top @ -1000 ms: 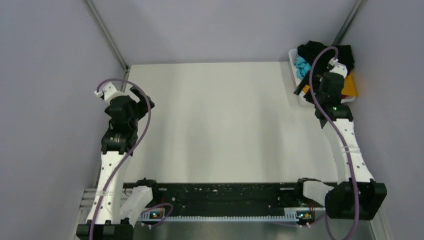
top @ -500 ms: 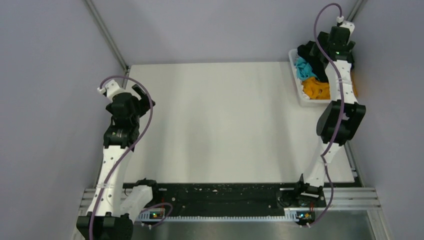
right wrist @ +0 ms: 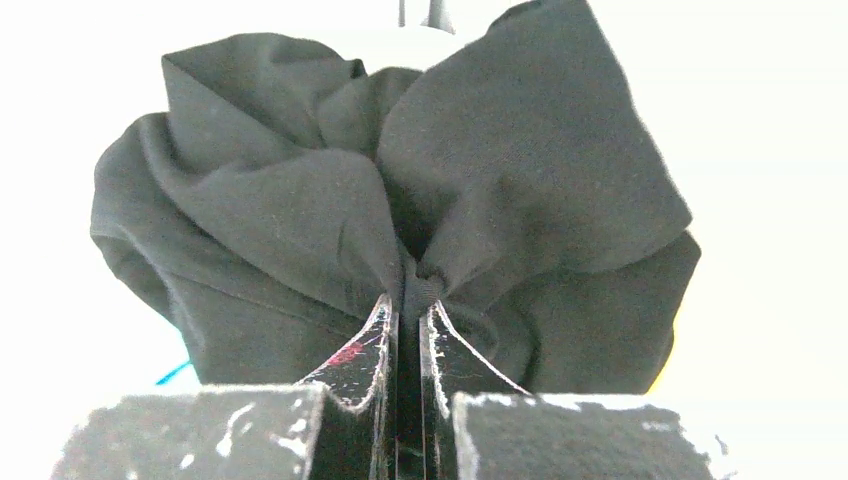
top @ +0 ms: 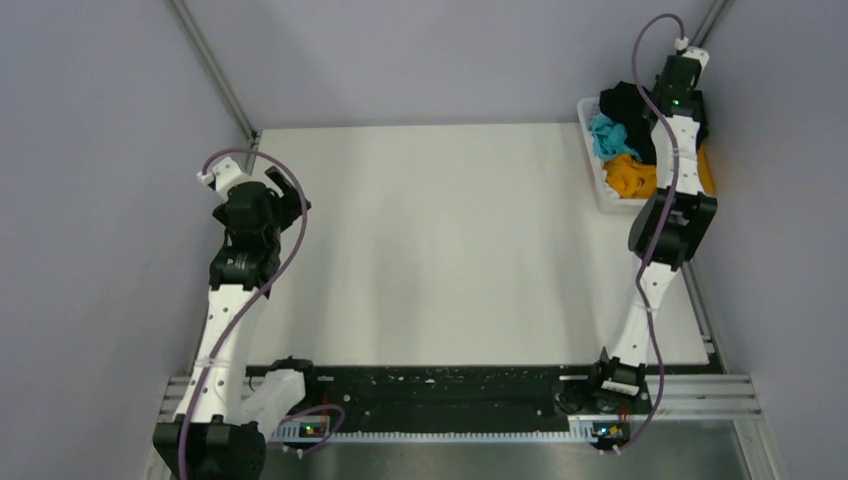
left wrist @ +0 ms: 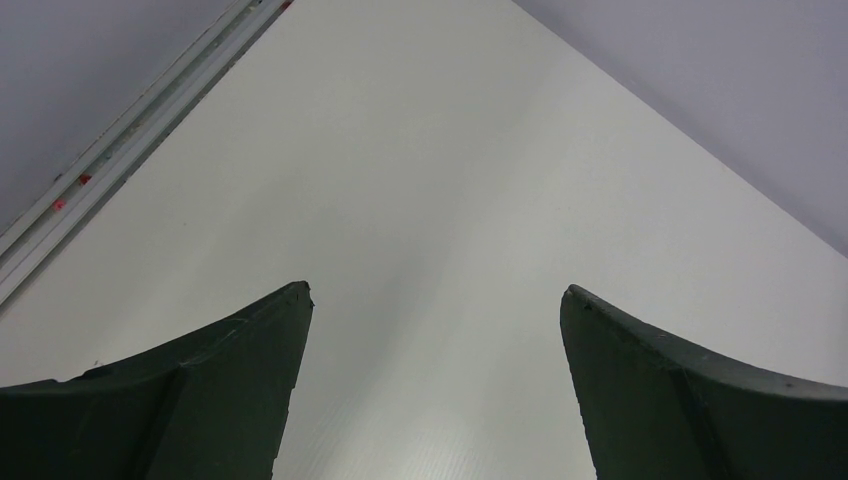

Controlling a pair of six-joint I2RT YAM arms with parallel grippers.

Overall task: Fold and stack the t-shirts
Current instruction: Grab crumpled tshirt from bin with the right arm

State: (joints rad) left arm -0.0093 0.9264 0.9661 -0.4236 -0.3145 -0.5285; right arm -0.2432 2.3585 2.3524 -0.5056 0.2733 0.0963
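From above, you have the right arm [top: 665, 215] stretched out to the white basket [top: 603, 195] at the far right corner of the table [top: 450, 230], its wrist down over the black t-shirt [top: 622, 105] that tops the pile; the turquoise t-shirt [top: 605, 135] and the orange-yellow t-shirt [top: 630, 175] lie bunched beside and under it in the same basket, and nothing is spread on the table yet. Your left wrist view shows the left gripper [left wrist: 435, 295] with its fingers wide apart over bare tabletop, holding nothing. Your right wrist view settles the step: the right gripper [right wrist: 408, 300] is pinched tight on a gathered fold of the black t-shirt, cloth puckering up out of the jaws, so this looks like the very first pick. Next you would likely lift it clear of the basket and carry it to the open middle of the table, then bring the left gripper in to help spread it flat. I can read no brand, label or lettering in any view, only a small red smear on one right finger
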